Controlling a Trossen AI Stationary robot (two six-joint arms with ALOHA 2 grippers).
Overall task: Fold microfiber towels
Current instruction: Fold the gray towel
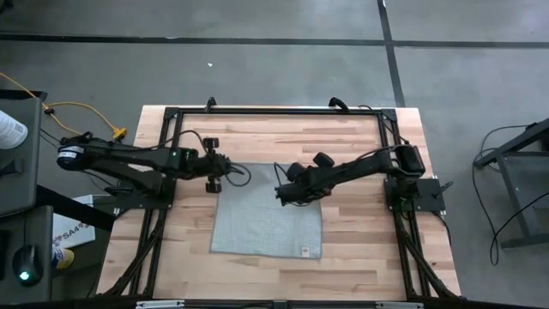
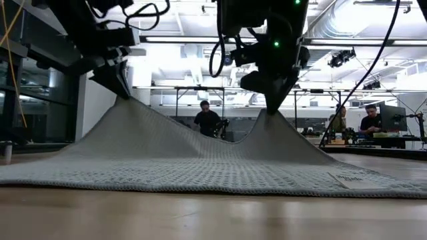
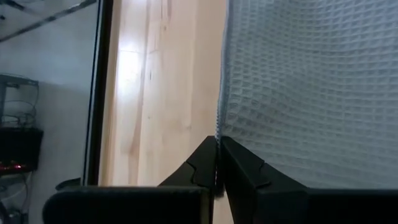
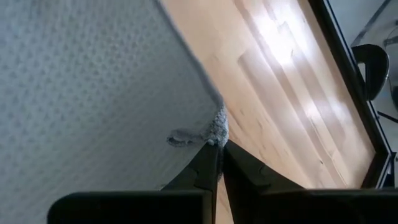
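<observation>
Pinching one far corner of the grey towel (image 1: 268, 219) each, my left gripper (image 1: 214, 184) and right gripper (image 1: 283, 196) have their fingers pressed together on the cloth. I see both corners lifted into two peaks above the wooden table (image 1: 360, 146), with a dip between them. The near half of the towel lies flat on the tabletop.

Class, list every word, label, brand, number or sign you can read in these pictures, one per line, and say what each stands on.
"SA4": partial print on a white box on the floor beside the table's left edge; the rest is cut off.
Small tag at the near right corner of the grey towel: too small to read.
White container at the far left: marks too blurred to read.
Nothing else is legible.
</observation>
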